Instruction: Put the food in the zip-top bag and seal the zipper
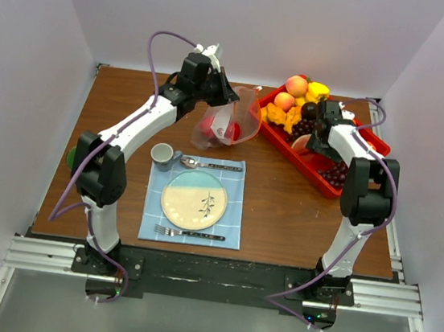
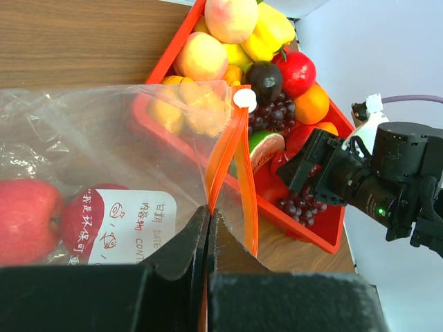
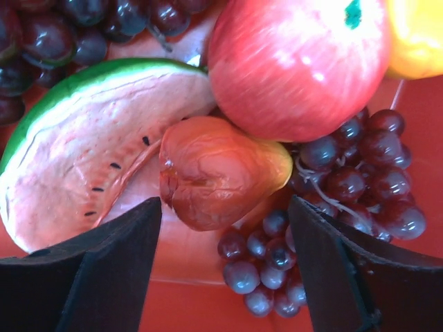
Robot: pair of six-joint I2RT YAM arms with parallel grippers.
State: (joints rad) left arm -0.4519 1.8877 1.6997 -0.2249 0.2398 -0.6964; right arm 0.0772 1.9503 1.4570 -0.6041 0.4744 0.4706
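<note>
Pinching the thin orange-red zipper strip (image 2: 225,159) at the mouth of the clear crinkly plastic zip-top bag (image 2: 104,138), the left gripper (image 2: 209,216) had its jaws clamped tight on that edge. The bag sat near 12 o'clock on the brown wooden table (image 1: 124,105), with red apples (image 2: 24,221) inside. At 2 o'clock lay the red rectangular plastic tray (image 3: 194,308). Over it the right gripper (image 3: 225,204) stood with jaws wide, straddling a small wrinkled reddish-brown fruit (image 3: 214,173) without touching it. A watermelon slice (image 3: 90,138) lay at its 9 o'clock, a red apple (image 3: 297,62) at 1 o'clock and dark purple grapes (image 3: 360,180) at 4 o'clock.
</note>
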